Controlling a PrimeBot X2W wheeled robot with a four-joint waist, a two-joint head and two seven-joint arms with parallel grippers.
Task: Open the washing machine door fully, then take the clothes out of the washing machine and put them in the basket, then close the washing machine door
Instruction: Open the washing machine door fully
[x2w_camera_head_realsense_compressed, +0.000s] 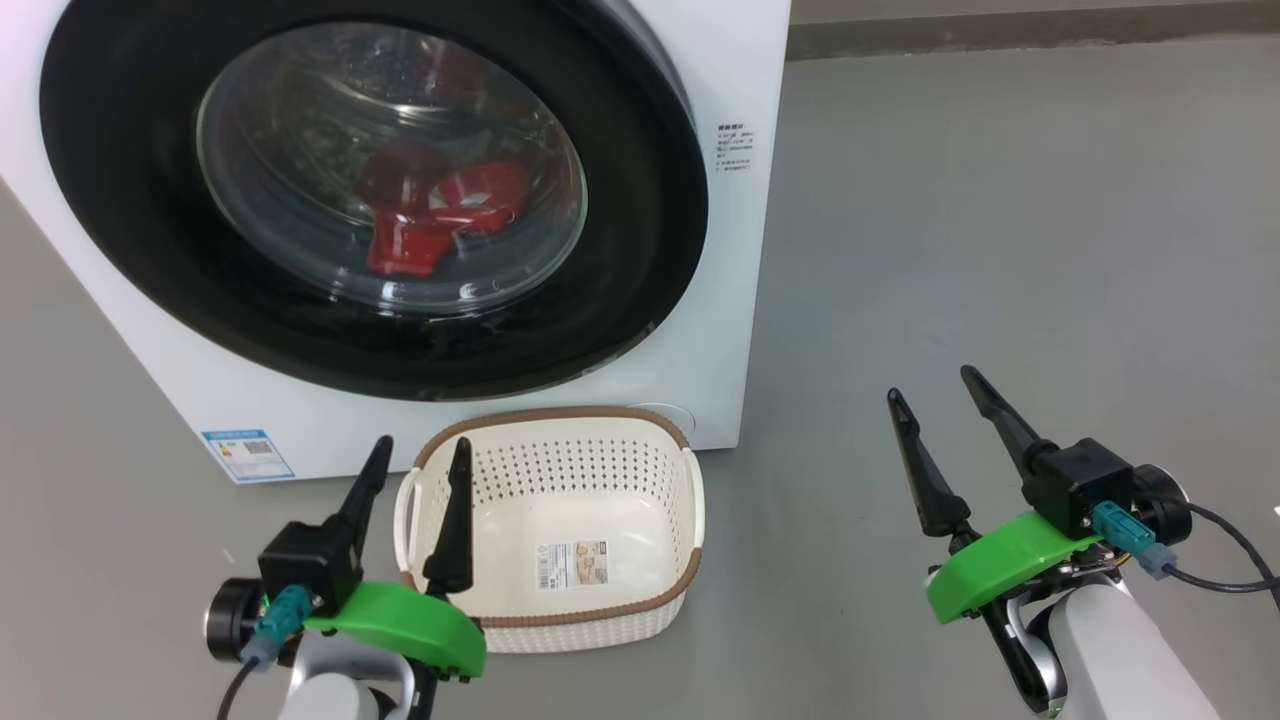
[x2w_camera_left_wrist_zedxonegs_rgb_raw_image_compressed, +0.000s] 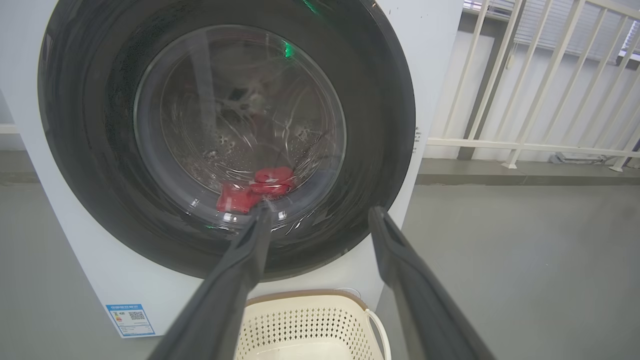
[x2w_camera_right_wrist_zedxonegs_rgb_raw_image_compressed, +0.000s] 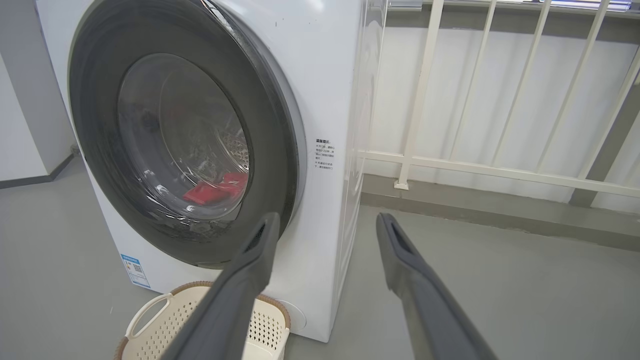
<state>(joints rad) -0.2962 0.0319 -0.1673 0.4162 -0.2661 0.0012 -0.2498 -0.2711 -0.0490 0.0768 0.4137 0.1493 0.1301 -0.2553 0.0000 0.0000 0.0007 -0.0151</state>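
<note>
Washing machine door (x2w_camera_head_realsense_compressed: 640, 200) comes first, and neither gripper touches it. Our left gripper (x2w_camera_head_realsense_compressed: 423, 442) hangs with its two dark fingers spread and empty, in front of the left end of the basket (x2w_camera_head_realsense_compressed: 560, 412) in the head view. Our right gripper (x2w_camera_head_realsense_compressed: 930, 382), also spread and empty, hangs over bare floor (x2w_camera_head_realsense_compressed: 1000, 250) to the right of the washing machine (x2w_camera_head_realsense_compressed: 740, 80).

We judge the door to be rigid and fairly heavy, swinging on a hinge. Its glossy black rim looks slippery, so a finger hooked behind the edge should serve better than a pinch. In the right wrist view the rim's right edge seems to stand slightly proud of the white front, so we would take hold there. We cannot tell whether it is latched. The bulging glass window (x2w_camera_head_realsense_compressed: 390, 170) we would leave alone.

Behind that glass, the red clothes (x2w_camera_head_realsense_compressed: 430, 215) lie low in the steel drum. We expect them to be light, soft and limp, and best pinched at a raised fold.

The basket stands empty on the floor just in front of the machine, below the door. It looks light enough to slide if knocked.

The floor is smooth and grey. A white railing (x2w_camera_right_wrist_zedxonegs_rgb_raw_image_compressed: 500, 100) runs along the pale wall behind.
</note>
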